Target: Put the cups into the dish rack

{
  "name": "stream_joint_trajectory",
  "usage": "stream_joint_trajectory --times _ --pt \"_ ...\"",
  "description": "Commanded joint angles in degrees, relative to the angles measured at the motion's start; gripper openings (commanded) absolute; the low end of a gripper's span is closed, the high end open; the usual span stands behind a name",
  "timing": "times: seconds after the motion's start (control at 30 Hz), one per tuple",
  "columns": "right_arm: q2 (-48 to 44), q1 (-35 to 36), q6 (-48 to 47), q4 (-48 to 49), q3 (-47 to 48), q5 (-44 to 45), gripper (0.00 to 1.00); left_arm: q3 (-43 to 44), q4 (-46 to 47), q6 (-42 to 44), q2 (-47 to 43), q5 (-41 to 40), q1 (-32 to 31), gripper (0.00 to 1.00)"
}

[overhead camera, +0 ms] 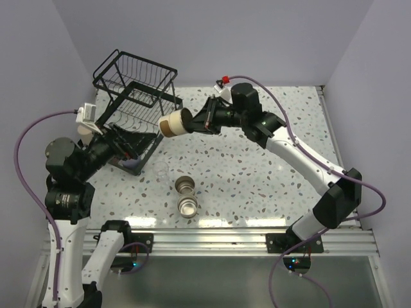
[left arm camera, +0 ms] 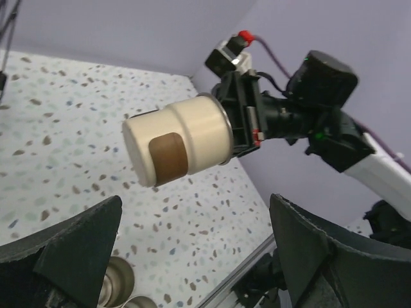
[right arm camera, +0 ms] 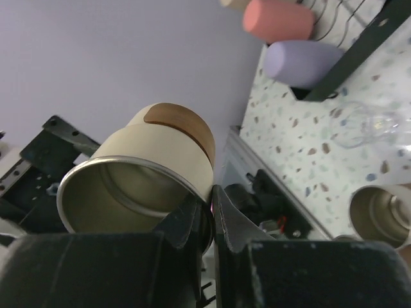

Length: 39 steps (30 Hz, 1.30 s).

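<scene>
Your right pincer [overhead camera: 194,120] is clamped on the rim of the tan cup [overhead camera: 172,123], held sideways in the air beside the dish rack [overhead camera: 135,77], while your left pincer [overhead camera: 127,149] is apart and empty: bring the cup to the left pincer and hand it over.

One tan cup [overhead camera: 174,122] sits between the right gripper's [overhead camera: 192,120] jaws. Outside them: two steel cups [overhead camera: 185,186] [overhead camera: 189,206], one pink cup [right arm camera: 277,19], one lavender cup [right arm camera: 305,63], one clear cup [right arm camera: 369,125], one dish rack [overhead camera: 146,61].

Tan cup [right arm camera: 160,154] in right hand [right arm camera: 210,212]
</scene>
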Motion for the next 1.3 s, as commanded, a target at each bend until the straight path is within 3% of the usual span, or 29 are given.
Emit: stream_joint_trajectory --times 0.0,0.17,0.47,0.63,1.27 --pt "-4.3 0.2 12.9 17.4 -5.3 -9.9 0.00 -5.7 19.5 -11.3 -1.5 9.6 -0.1 1.00" --pt "-7.0 0.3 20.3 27.6 -8.6 -11.8 0.00 -12.1 33.0 -19.1 -3.6 9.5 0.0 1.00" --pt "-8.4 0.5 23.5 30.4 -8.9 -14.5 0.00 -18.5 41.2 -23.1 -4.5 7.6 -0.1 1.00" --pt "-9.2 1.0 22.8 29.6 -10.0 -15.1 0.00 -23.5 50.5 -28.9 -5.4 7.1 0.0 1.00" --pt "-7.0 6.4 21.6 29.5 -9.0 -13.6 0.00 -24.2 56.1 -32.2 -3.6 9.1 0.0 1.00"
